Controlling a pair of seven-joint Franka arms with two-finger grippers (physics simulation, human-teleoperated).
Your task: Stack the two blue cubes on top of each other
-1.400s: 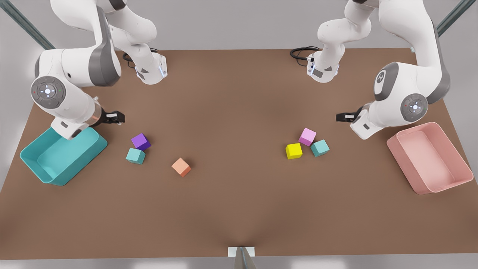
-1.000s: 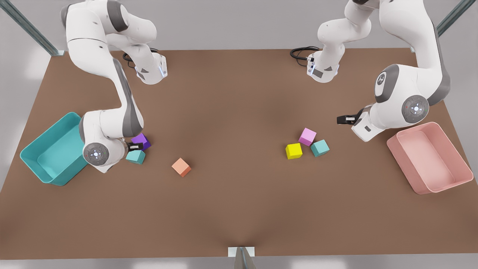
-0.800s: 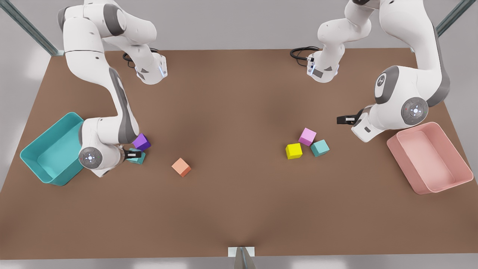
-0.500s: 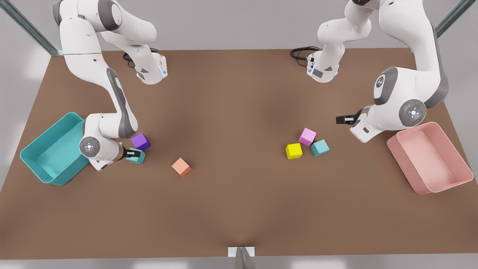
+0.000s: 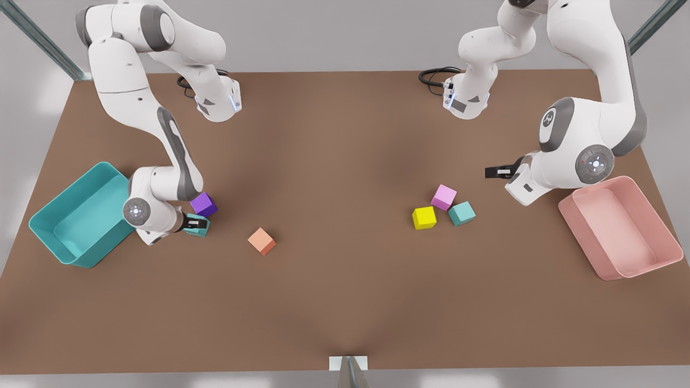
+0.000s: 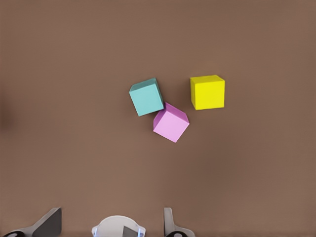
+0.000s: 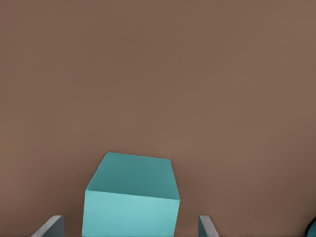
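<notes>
blue cubes: two small teal cubes on the brown table [image 5: 345,302], well apart, one on each half of the front view.
first blue cube [image 5: 200,228]: on the front view's left, at about 8 o'clock from the table's centre, resting on the table; the right wrist view shows it [image 7: 131,200] between the two fingertips with a gap on each side.
second blue cube [image 5: 462,213]: on the front view's right, at about 3 o'clock from the table's centre; it [image 6: 146,97] touches the pink cube at a corner.
right gripper [image 5: 193,222]: low over the first blue cube, fingers apart, one on each side of it, not clamped.
left gripper [image 5: 494,172]: raised, at about 1 o'clock from the second blue cube and apart from it; its fingers [image 6: 49,223] stand spread with nothing between them; this arm waits.
purple cube [image 5: 204,205]: just beside the first blue cube, at its 12 o'clock in the front view.
orange cube [image 5: 262,241]: near the first blue cube, at its 4 o'clock, standing alone.
pink cube [image 5: 443,196]: at 11 o'clock from the second blue cube.
yellow cube [image 5: 424,217]: at 9 o'clock from the second blue cube, a small gap between them.
teal bin [image 5: 48,223]: at the table's left edge in the front view, beside the right arm's wrist.
pink bin [image 5: 655,223]: at the table's right edge in the front view.
</notes>
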